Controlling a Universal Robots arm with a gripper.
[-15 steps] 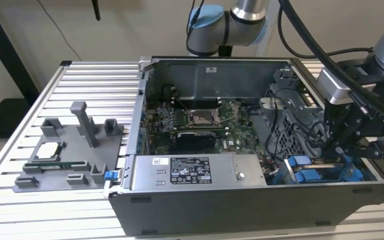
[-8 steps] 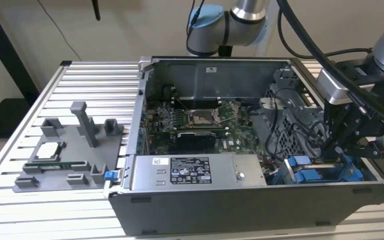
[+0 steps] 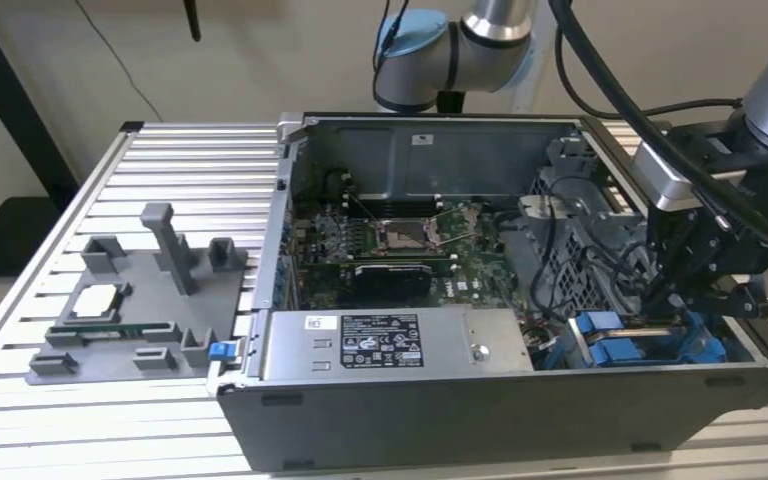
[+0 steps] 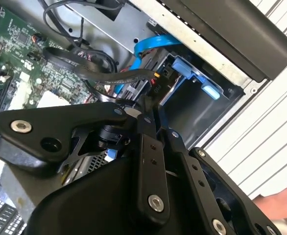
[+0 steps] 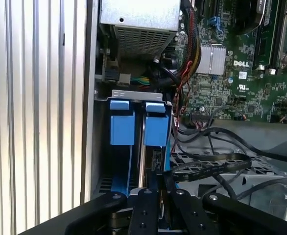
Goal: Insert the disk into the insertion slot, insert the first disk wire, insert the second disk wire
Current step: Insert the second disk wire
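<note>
Two blue carrier fronts (image 5: 133, 122) sat side by side in the insertion slot (image 3: 644, 340), at the case's (image 3: 491, 420) near corner on the exterior view's right. Gripper (image 5: 157, 191) was down inside that cage, fingers (image 5: 144, 210) pinched nearly together on a wire (image 4: 109, 76). Disk (image 5: 155, 125) looked seated, beside the power-supply box (image 3: 391, 345).

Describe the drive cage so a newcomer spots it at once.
Find the open computer case on the slatted table. In its front corner at the exterior view's right, beside the labelled grey power supply, sits the drive cage. It has bright blue plastic tabs; the gripper hangs above it.
</note>
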